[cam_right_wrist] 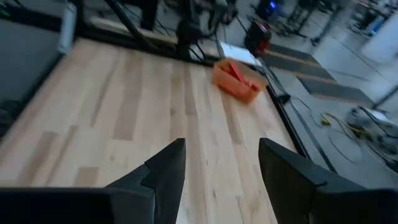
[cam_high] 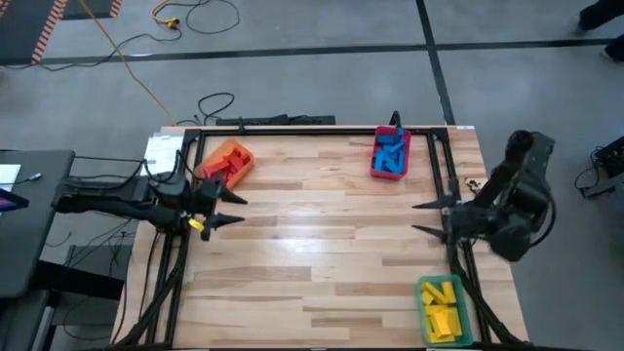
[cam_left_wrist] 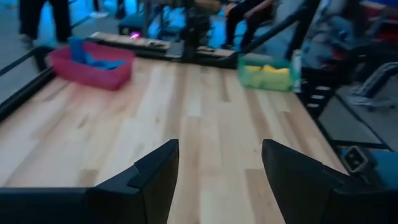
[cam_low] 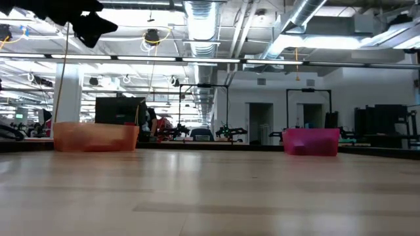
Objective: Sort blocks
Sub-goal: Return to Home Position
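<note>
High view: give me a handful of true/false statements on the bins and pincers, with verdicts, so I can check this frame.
The red bin holds blue blocks. True.
The green bin holds red blocks. False: it holds yellow blocks.
The left pincer and the right pincer are both open. True.
The left pincer grips a block. False: it holds nothing.
The orange bin stands beside the right pincer. False: it stands near the left pincer.
</note>
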### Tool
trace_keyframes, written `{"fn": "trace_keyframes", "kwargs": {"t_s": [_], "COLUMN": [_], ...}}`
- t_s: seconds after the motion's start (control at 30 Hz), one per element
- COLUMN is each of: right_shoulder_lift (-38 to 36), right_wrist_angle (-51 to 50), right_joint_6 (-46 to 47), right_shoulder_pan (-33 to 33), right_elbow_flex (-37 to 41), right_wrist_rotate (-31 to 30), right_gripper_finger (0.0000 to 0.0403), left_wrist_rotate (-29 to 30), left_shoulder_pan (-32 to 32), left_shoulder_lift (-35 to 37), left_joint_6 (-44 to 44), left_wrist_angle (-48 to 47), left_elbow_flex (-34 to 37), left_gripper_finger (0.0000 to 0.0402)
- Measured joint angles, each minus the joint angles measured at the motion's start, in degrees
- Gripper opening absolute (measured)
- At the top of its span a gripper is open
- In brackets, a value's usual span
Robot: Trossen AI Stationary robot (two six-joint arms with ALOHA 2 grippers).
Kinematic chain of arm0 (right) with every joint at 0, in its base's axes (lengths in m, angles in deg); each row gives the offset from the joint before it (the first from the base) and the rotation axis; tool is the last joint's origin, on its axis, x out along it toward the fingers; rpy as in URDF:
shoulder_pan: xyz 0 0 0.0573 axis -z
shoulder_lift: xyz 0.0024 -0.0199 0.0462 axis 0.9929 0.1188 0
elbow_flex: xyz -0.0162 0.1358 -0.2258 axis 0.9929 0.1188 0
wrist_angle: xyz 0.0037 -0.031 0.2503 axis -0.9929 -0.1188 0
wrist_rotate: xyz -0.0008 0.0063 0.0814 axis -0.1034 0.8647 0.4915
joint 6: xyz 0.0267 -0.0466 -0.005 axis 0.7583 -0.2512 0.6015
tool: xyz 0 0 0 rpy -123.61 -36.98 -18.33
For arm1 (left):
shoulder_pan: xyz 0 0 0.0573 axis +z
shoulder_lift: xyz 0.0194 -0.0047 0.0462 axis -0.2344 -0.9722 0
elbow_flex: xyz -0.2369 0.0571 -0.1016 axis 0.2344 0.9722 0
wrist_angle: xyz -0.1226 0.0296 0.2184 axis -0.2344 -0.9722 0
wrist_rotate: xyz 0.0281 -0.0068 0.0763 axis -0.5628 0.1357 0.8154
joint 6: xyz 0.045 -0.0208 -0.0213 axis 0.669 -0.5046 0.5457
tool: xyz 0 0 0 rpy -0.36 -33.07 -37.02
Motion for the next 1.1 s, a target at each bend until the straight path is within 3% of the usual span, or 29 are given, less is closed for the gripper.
{"fn": "trace_keyframes", "kwargs": {"t_s": [0.2, 0.43, 0.6, 0.77, 0.9, 1.1], "right_shoulder_lift": [-9.77, -26.99, -40.63, -53.47, -52.72, -53.42], "right_wrist_angle": [8.86, 33.73, 54.09, 65.65, 70.3, 69.78], "right_joint_6": [-7.77, -24.41, -39.86, -50.5, -53.56, -47.33], "right_shoulder_pan": [-4.97, -5.96, -3.31, 0.44, 3.96, 10.64], "right_elbow_flex": [6.16, 25.97, 40.46, 51.36, 55.33, 57.28], "right_wrist_rotate": [0.02, 0.61, 7.01, 13.79, 13.23, 14.25], "right_gripper_finger": [0.0214, 0.0214, 0.0214, 0.0214, 0.0214, 0.0214], "left_wrist_rotate": [-0.13, -0.13, -0.13, -0.17, -1.39, -3.41], "left_shoulder_pan": [-4.84, -7.83, -8.0, -7.56, -7.22, -6.97], "left_shoulder_lift": [2.35, 2.66, 3.52, 6.67, 10.19, 16.05], "left_joint_6": [0.65, 4.82, 7.84, 9.69, 9.06, 6.88], "left_wrist_angle": [10.57, 17.3, 24.61, 31.11, 35.39, 34.9], "left_elbow_flex": [7.98, 12.91, 17.19, 22.59, 27.66, 31.99], "left_gripper_finger": [0.0226, 0.0226, 0.0222, 0.0218, 0.0217, 0.0217]}}
